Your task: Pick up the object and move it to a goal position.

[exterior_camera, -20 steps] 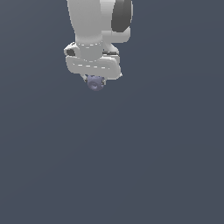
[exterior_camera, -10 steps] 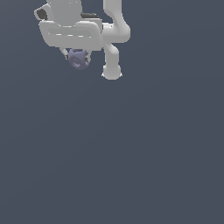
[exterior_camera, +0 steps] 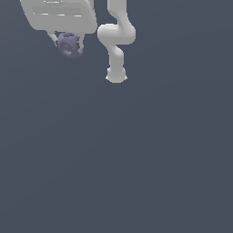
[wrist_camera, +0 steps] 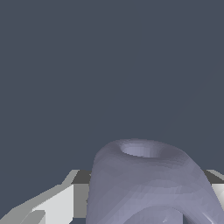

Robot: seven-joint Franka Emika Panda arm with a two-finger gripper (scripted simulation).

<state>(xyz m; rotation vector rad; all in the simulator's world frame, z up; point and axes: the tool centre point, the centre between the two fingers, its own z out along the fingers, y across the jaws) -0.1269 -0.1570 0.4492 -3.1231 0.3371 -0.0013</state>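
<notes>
The object [exterior_camera: 70,44], a small lavender-blue lump with a hollow in it, is hanging at the top of the exterior view, toward its left, pinched under the white hand [exterior_camera: 69,44]. The fingers [exterior_camera: 53,38] are showing on either side of it, so the hand is closing on the object and gripping it; in the wrist view the object [wrist_camera: 148,183] is filling the space between the pale finger pads [wrist_camera: 57,203], its hollow facing toward the camera. Nothing is lying under it, and it is sitting well clear of the surface, so the pick-up looks done and the carrying step seems to be the one in hand. No goal marker is showing in either view, so how far along the transfer is cannot be told. The next move likely calls for holding the grip firm while travelling, since the lumpy, rounded shape could slip or twist between flat pads. To the right, the arm's base [exterior_camera: 116,75] is standing on the floor [exterior_camera: 136,173], a flat, featureless slate-grey plane that is filling both views, with no walls or other things visible.
</notes>
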